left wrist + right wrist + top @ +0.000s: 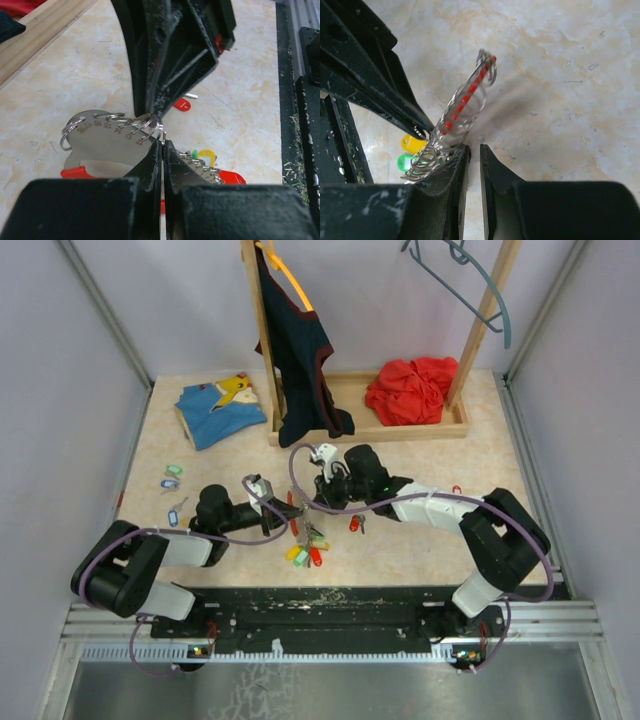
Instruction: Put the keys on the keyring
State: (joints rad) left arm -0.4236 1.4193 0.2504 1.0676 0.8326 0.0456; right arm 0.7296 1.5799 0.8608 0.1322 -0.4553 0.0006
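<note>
The keyring (102, 134) is a flat silver plate with numbered holes and several small wire rings along its edge. It lies between the two arms in the top view (303, 523). My left gripper (164, 142) is shut on the plate's ringed edge. My right gripper (474, 150) stands just beside the plate, which shows edge-on (465, 102). Its jaws are a narrow gap apart with only table between them. Its fingertips (152, 107) touch the rings from above. Keys with yellow (413, 144), green (404, 161) and red (231, 176) tags hang on the plate.
Loose keys with green and blue tags (170, 480) lie at the left. A red-tagged key (355, 523) lies near the right gripper, another (456, 489) further right. A wooden clothes rack (400, 425) with garments stands behind, and a folded blue shirt (220, 410) lies back left.
</note>
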